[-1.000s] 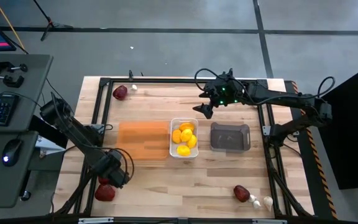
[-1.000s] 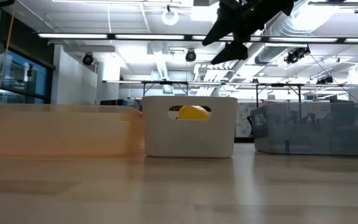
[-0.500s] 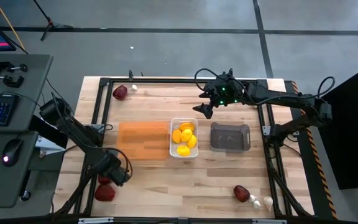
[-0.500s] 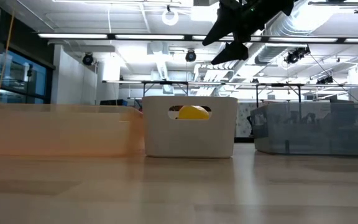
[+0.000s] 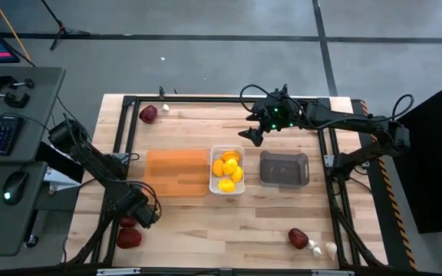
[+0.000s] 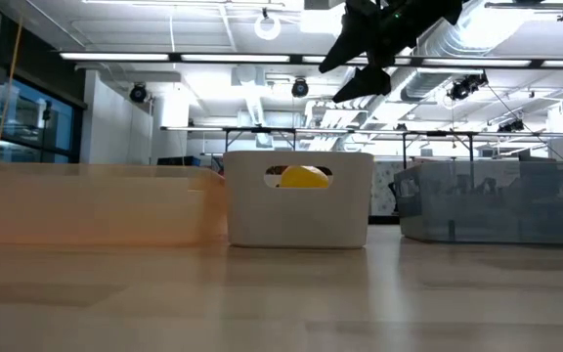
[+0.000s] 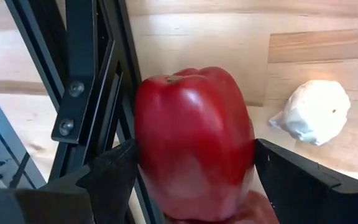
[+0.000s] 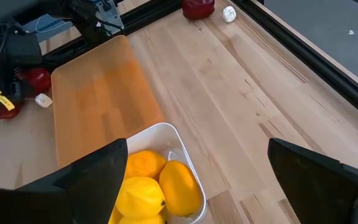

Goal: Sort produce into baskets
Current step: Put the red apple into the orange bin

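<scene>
My left gripper (image 5: 132,215) is at the table's near left corner, beside the black frame rail, part open around a dark red pepper (image 7: 194,140). A second red piece (image 5: 129,238) lies just nearer, and a white garlic bulb (image 7: 316,112) lies beside them. My right gripper (image 5: 253,135) hangs open and empty, high above the far end of the white bin (image 5: 212,165), which holds several lemons (image 5: 227,170). The orange tray (image 5: 176,173) and the grey bin (image 5: 284,169) flank the white bin. My left gripper has the red pepper between its two fingers, one on each of its opposite sides (image 7: 143,155). The fingers slant down toward it, and its stem end (image 7: 173,78) faces away from the gripper. Whether it is lifted off the table, I cannot tell.
A red piece (image 5: 148,113) and a garlic bulb (image 5: 166,108) lie at the far left corner. Another red piece (image 5: 298,238) and two garlic bulbs (image 5: 315,247) lie at the near right. Black frame rails (image 7: 82,81) run along the table's edges.
My left gripper has shifted a little toward the table's near left corner, over the red pepper. My right arm has kept still.
</scene>
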Available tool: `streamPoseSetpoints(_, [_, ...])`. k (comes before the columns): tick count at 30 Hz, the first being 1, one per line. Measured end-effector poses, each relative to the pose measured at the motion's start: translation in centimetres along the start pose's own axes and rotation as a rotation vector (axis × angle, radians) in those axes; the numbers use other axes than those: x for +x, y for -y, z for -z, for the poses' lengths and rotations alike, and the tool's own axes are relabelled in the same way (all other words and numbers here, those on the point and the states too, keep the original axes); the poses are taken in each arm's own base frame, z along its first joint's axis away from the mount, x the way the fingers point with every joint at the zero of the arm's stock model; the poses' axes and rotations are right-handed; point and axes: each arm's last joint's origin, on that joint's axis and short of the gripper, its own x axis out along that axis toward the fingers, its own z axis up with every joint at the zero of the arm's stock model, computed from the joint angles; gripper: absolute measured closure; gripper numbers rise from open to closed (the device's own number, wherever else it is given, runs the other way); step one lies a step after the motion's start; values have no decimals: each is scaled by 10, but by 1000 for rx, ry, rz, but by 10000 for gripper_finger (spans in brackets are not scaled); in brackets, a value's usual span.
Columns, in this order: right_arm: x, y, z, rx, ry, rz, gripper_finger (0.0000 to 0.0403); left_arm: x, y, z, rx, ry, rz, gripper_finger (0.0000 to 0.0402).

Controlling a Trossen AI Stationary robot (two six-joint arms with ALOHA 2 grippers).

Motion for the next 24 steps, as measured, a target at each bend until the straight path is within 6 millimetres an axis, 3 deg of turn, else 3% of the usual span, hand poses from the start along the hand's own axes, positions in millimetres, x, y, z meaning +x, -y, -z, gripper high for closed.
streamPoseSetpoints(14, [0,0,0,-19,-1,1,24,2,4,-3,-36,61,32,107])
streamPoseSetpoints(24, [0,0,0,-33,-2,1,24,-7,5,0,59,109,60,157])
